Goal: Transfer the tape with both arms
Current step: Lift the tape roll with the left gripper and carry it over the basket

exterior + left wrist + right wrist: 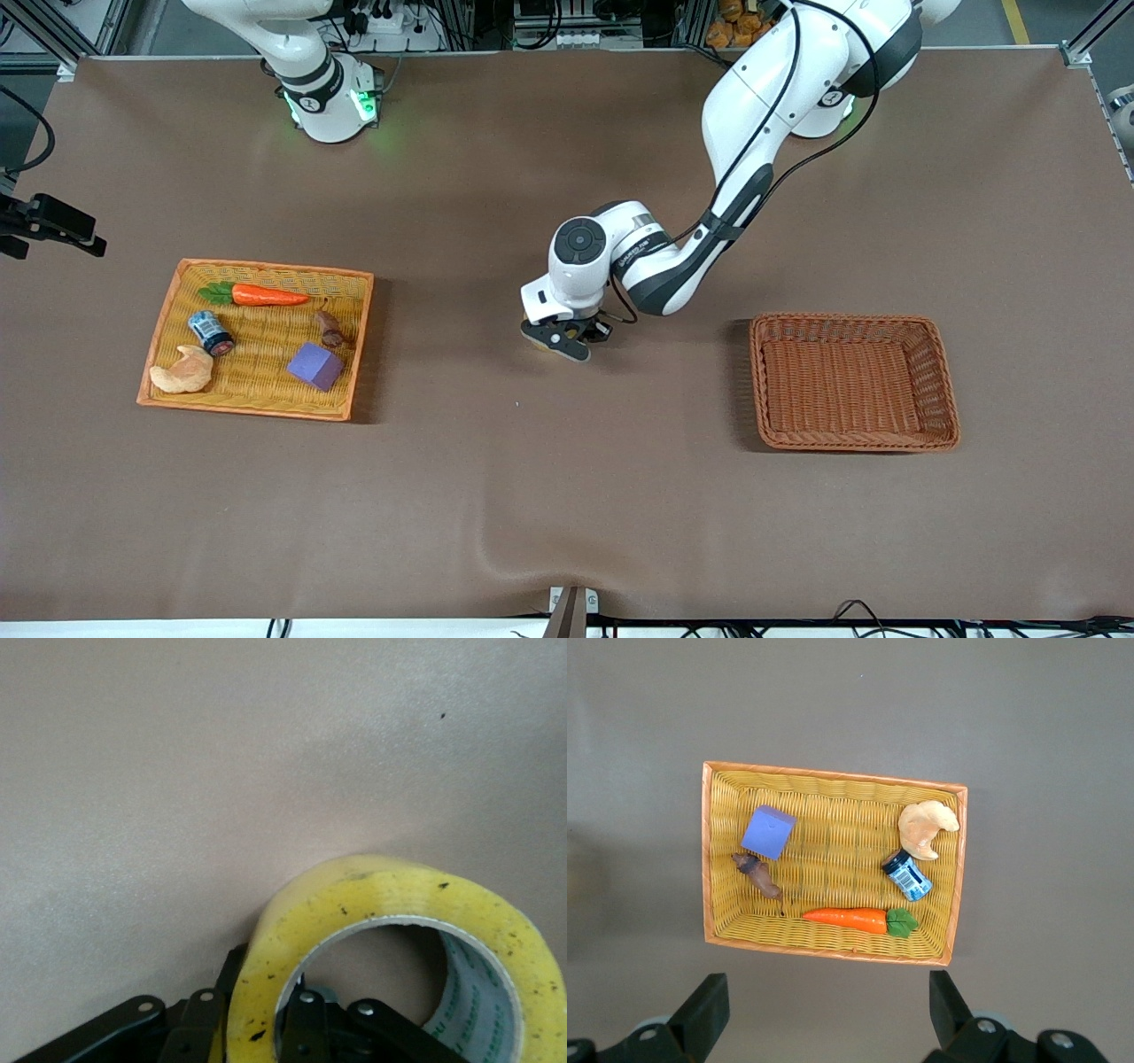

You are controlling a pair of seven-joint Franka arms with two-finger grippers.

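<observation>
The tape (354, 895), a yellow translucent ring with a grey core, fills the lower right of the left wrist view against the brown table. My left gripper (257, 1020) is shut on its wall, one finger inside the core and one outside. From the front, that gripper (563, 339) is low at the middle of the table, and only a yellow sliver of the tape (535, 343) shows under it. My right gripper (826, 1010) hangs open high over the table beside the yellow tray (709, 859), holding nothing. It is at the left edge of the front view.
The yellow wicker tray (159, 332) toward the right arm's end holds a carrot (266, 295), a small can (211, 332), a croissant (183, 370), a purple cube (315, 365) and a brown piece (330, 328). A brown wicker basket (760, 381) sits toward the left arm's end.
</observation>
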